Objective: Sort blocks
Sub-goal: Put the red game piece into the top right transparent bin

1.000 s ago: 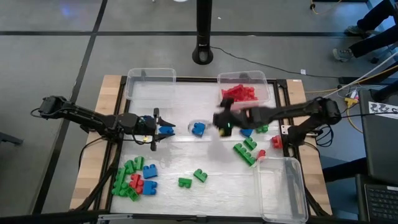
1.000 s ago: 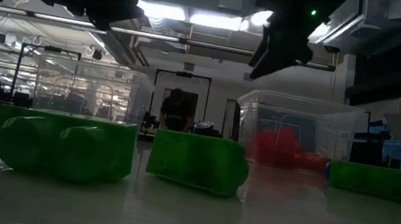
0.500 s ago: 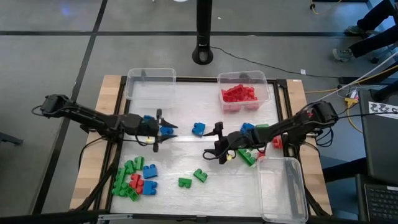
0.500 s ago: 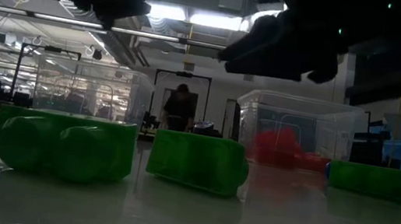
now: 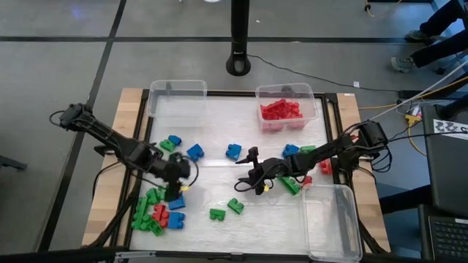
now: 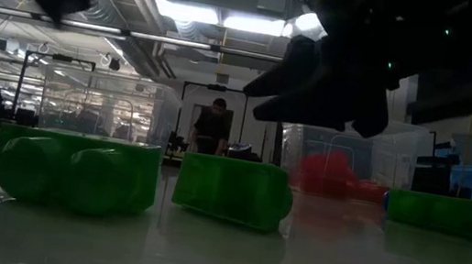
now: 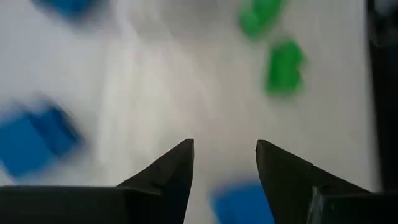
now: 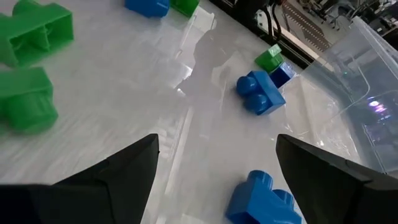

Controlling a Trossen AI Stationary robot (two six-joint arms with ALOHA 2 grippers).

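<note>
Red, green and blue blocks lie scattered on the white table. A mixed pile (image 5: 157, 208) sits at the near left. A blue block (image 5: 194, 151) lies left of centre and another blue block (image 5: 233, 151) at the centre. Two green blocks (image 5: 227, 210) lie near the front. My left gripper (image 5: 175, 184) points down over the pile's far edge, open and empty (image 7: 224, 149); a blurred blue block (image 7: 242, 202) lies below it. My right gripper (image 5: 246, 172) hangs low over the table's middle, wide open and empty (image 8: 214, 168).
An empty clear bin (image 5: 177, 98) stands at the far left, a bin holding red blocks (image 5: 287, 109) at the far right, and a third clear bin (image 5: 329, 219) at the near right. More green, blue and red blocks (image 5: 300, 168) lie under the right arm.
My left gripper has swung away from the blue block left of centre toward the near edge and tipped to point down over the pile; that block stays on the table. My right gripper has come down and toward the near edge, ending low over the middle.
</note>
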